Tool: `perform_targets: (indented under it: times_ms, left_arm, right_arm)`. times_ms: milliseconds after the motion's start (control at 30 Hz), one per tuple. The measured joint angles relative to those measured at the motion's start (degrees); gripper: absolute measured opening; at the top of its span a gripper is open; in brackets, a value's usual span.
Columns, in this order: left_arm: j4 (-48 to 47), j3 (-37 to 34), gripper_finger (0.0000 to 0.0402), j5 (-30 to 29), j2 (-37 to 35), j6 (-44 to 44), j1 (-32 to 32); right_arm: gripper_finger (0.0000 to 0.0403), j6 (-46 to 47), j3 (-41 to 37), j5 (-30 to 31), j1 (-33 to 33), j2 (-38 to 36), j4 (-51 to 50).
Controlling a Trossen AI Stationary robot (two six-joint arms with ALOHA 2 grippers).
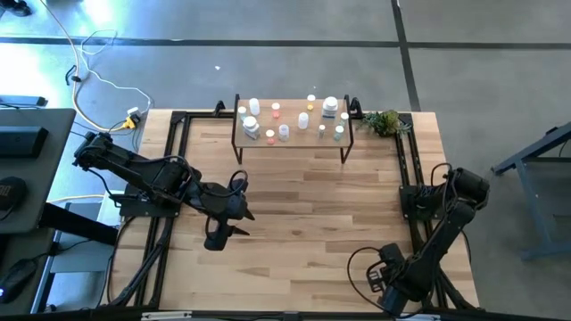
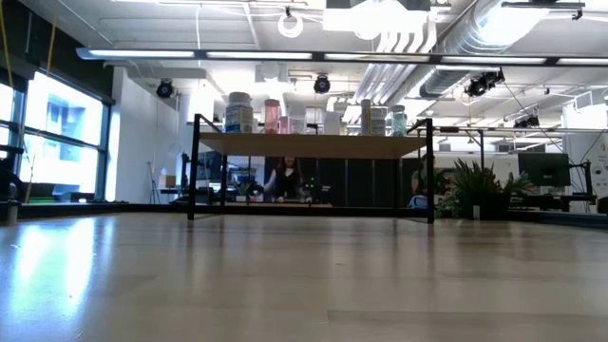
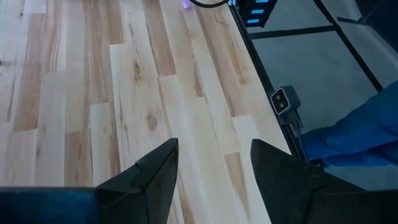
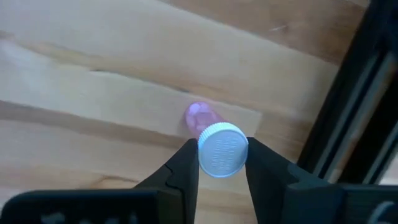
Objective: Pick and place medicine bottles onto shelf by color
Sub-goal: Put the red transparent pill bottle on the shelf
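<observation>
The right tool [image 4: 216, 163] sits low at the surface's [image 1: 294, 205] near right corner, its two fingers pinching a small bottle [image 4: 219, 147] across the ribbed white cap; something pink shows just behind the cap, though whether it is the bottle's body or contents I cannot tell. The left tool [image 3: 214, 167] hangs over the near left part of the surface, fingers spread with nothing between them.

The held bottle looks light, stiff plastic, smooth enough to slip, so the ribbed cap seems the better place to grip than the body; it should tolerate a firm squeeze, and being small it could tip when set down.

The shelf [image 1: 294, 147] stands at the surface's far edge, one only. On it stand about twelve medicine bottles [image 1: 290, 120] with white, pink, orange and green caps; exact counts per colour are too small to tell. One plant sprig [image 1: 384, 121] lies just beside the shelf's right end.
</observation>
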Motion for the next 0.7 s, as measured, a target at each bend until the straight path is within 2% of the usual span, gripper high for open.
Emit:
perform_targets:
  times_ms: [167,433,700]
  left_arm:
    - [0.0,0.0,0.0193,0.0,0.0,0.0,0.0]
    - [0.0,0.0,0.0193,-0.4,0.0,0.0,0.3]
    - [-0.4,0.0,0.0205,-7.9,0.0,-1.4,0.4]
  right_arm:
    - [0.0094,-0.8,0.0,1.0,-1.7,-1.4,1.3]
    - [0.0094,-8.6,0.0,6.2,-7.0,-5.0,5.8]
    - [0.0094,-22.1,0.0,12.2,-14.6,-8.9,7.9]
